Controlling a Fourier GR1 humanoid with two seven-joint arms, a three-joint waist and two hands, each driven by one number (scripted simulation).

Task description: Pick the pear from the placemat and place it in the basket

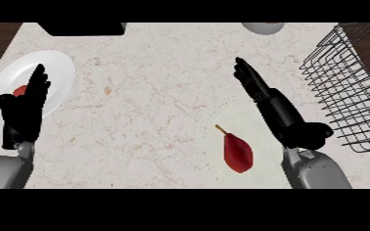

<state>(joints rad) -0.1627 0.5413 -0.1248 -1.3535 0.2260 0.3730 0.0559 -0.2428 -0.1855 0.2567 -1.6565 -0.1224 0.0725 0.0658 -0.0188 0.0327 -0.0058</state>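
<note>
Desk (159,78) pale marble, carries everything; wire basket (343,83) at right edge, partly cut off; white plate (54,73) at left with a small red thing on it, mostly hidden; left hand (25,110) resting over the plate edge, fingers straight, holds nothing; right hand (271,103) flat, fingers extended away from the robot, empty, just right of the pear; pear (237,151) red, lies on the desk near the front; faint pale round placemat visible under it; long axis runs roughly near-far, stem end pointing away and slightly left, fat end toward the robot; risk: it could roll sideways if nudged before fingers close; the basket wires could catch it on the way in
</note>
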